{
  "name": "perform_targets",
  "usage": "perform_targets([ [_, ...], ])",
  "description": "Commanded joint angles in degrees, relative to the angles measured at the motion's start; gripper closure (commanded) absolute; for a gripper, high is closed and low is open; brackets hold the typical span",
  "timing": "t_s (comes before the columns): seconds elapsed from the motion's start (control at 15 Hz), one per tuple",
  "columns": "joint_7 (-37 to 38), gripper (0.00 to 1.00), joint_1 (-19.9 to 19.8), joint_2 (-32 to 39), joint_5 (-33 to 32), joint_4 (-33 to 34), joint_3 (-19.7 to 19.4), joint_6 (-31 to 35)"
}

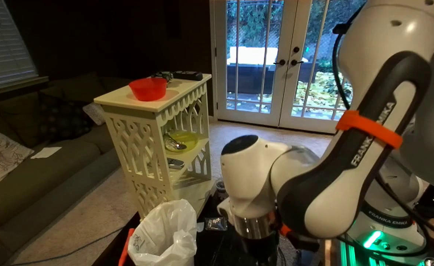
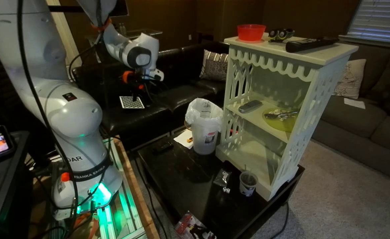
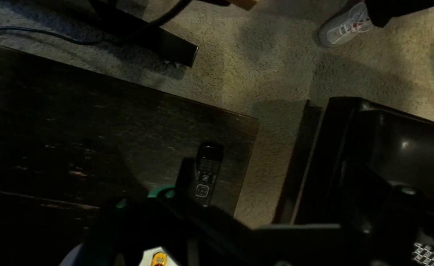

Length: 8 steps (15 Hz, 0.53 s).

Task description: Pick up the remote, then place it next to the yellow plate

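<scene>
Dark surface (image 2: 185,174), seen in all three views. Standing on it: a pale shelf unit (image 2: 271,87); beside this, a white bin (image 2: 201,137) with a plastic liner (image 2: 198,113); just beside the unit, a cup (image 2: 248,184). Lying on it: white paper (image 2: 183,138) beside the bin, a shiny packet (image 2: 222,178), small white pieces (image 2: 226,190), a red-printed packet (image 2: 194,227) and, near one corner, a dark remote (image 3: 208,168).
</scene>
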Motion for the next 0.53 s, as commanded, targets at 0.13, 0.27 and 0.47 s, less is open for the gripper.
perform_targets([
  [0.13,-0.7,0.0,0.4,10.6,-1.2,1.9,2.6,4.2],
  [0.27,-0.6,0.0,0.6,14.5,-1.9,3.7,2.9,4.6],
  [0.47,1.5,0.0,1.7,16.0,-1.9,3.0,2.4,11.7],
])
